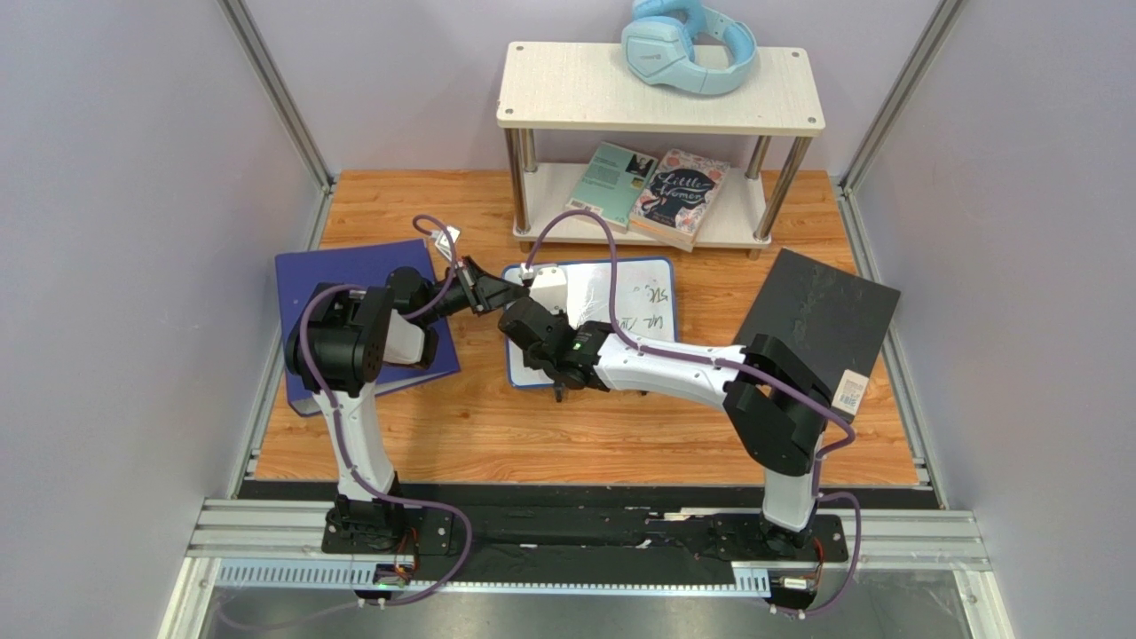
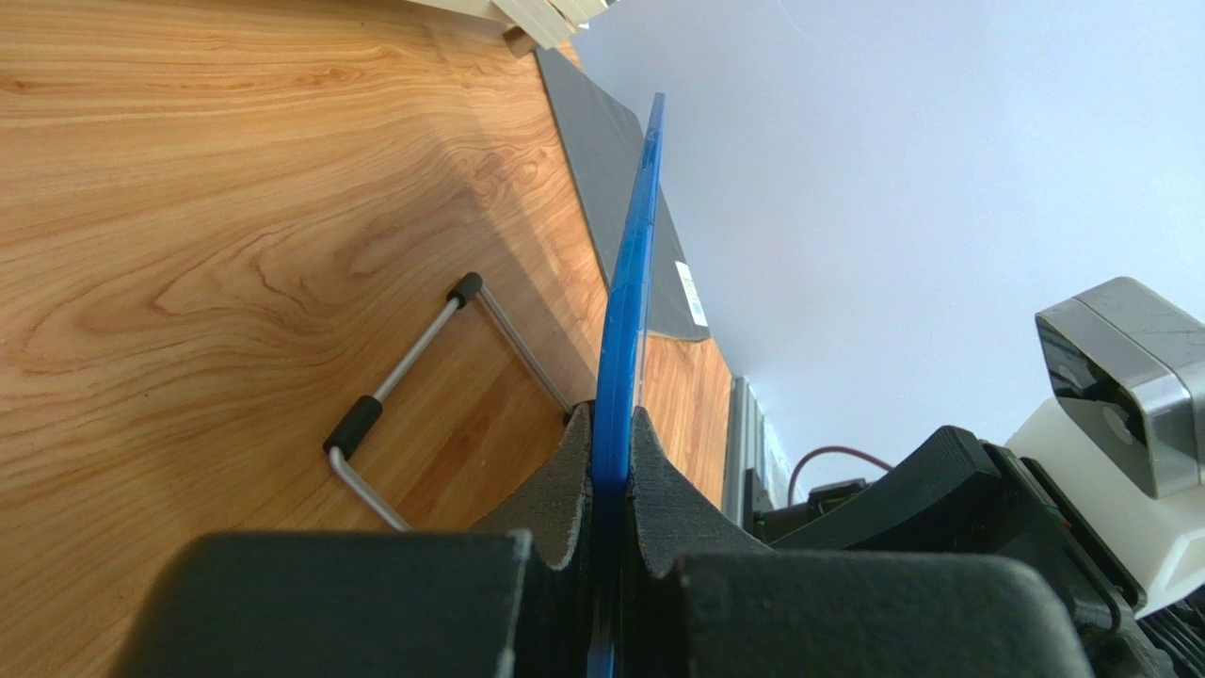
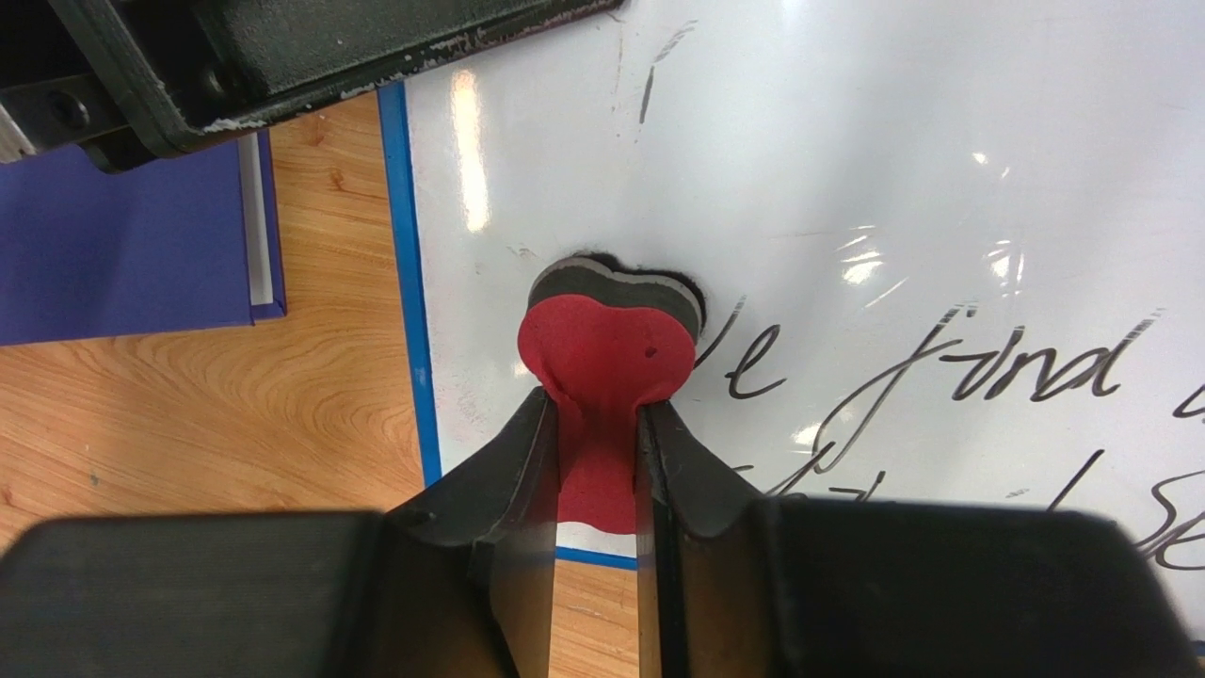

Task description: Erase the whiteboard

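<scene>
The whiteboard (image 1: 638,301), glossy white with a thin blue frame, lies mid-table with dark handwriting (image 3: 990,370) on it. My left gripper (image 1: 518,285) is shut on the board's blue frame (image 2: 632,254) at its far left corner, and the fingertips (image 2: 577,449) pinch the edge. A wire stand with black feet (image 2: 408,393) shows under the board. My right gripper (image 3: 594,413) is shut on a red eraser with a dark felt base (image 3: 611,339). It presses the eraser on the board near the left edge, just left of the writing. The board's near left part (image 1: 534,373) is hidden by the right arm.
A dark blue binder (image 1: 350,286) lies under the left arm. A plain black board (image 1: 816,320) lies at the right. A white two-tier shelf (image 1: 560,93) stands at the back with blue headphones (image 1: 687,47) on top and books (image 1: 660,189) below.
</scene>
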Available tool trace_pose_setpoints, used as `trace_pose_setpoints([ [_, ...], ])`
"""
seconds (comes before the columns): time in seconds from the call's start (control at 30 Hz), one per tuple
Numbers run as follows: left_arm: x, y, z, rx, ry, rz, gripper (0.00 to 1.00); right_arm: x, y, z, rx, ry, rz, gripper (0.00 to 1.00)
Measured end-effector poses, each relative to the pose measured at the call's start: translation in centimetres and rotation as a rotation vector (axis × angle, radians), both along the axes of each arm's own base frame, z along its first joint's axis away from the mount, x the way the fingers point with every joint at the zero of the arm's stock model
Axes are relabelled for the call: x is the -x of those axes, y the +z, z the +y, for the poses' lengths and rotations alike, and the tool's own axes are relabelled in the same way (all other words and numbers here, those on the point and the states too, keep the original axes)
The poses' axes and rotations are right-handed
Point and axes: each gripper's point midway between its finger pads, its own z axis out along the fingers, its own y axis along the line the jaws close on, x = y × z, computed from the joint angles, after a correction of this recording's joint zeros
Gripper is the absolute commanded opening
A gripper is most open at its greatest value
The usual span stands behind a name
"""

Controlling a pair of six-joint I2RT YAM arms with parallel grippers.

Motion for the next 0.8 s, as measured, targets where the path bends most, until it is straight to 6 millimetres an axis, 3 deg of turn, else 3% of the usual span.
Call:
trace_pose_setpoints([
  [0.23,0.0,0.0,-0.1,0.001,0.0,-0.002,0.0,0.0,-0.2,-2.1,0.011,-0.028,0.013,0.0],
  [0.33,0.0,0.0,-0.2,0.001,0.0,0.0,0.0,-0.4,-0.3,-3.8,0.0,-0.053,0.037,0.0],
  [0.57,-0.1,0.0,-0.2,0.004,0.005,0.006,0.0,-3.1,0.3,-9.6,-0.081,-0.173,0.105,0.0],
  [0.8,-0.2,0.1,-0.3,0.008,0.016,0.013,0.0,-4.8,0.6,-12.1,-0.165,-0.237,0.167,0.0],
])
